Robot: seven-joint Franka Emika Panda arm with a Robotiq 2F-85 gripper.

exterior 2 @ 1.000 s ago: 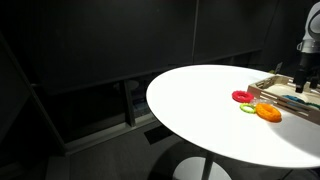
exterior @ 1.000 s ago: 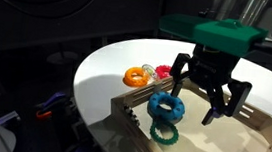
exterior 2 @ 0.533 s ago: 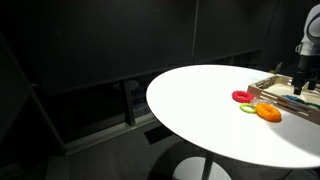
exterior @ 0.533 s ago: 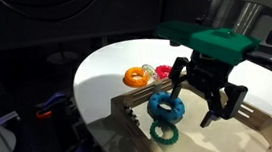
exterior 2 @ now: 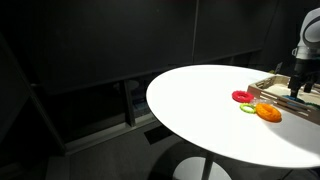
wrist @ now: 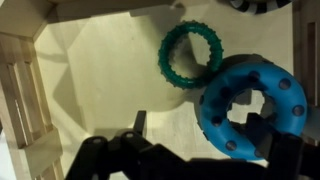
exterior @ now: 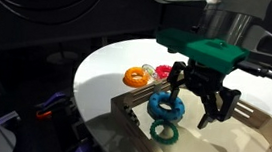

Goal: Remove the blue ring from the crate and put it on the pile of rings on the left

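Wrist view, read from the left: the crate shows its slatted light-wood wall, then its pale bottom. The dark-green ring lies flat on that bottom. Further right, the blue ring also sits inside the crate, and its bumpy rim overlaps the green ring's lower edge. The gripper comes in from the bottom of this view with its jaws spread wide and nothing between them. One dark finger points at bare crate floor, and the other passes in front of the blue ring's lower part; whether it touches cannot be told. In an exterior view, the round white table carries the pile of rings on the left, just outside the crate. The orange ring is nearest the camera, with a red one and a clear one behind it. To the right, the blue ring stands tilted near the crate's corner with the green ring below it. The gripper hangs just above, open, under its green mount. In an exterior view from farther off, the pile of rings lies on the table beside the crate, with the gripper over it at the right edge.
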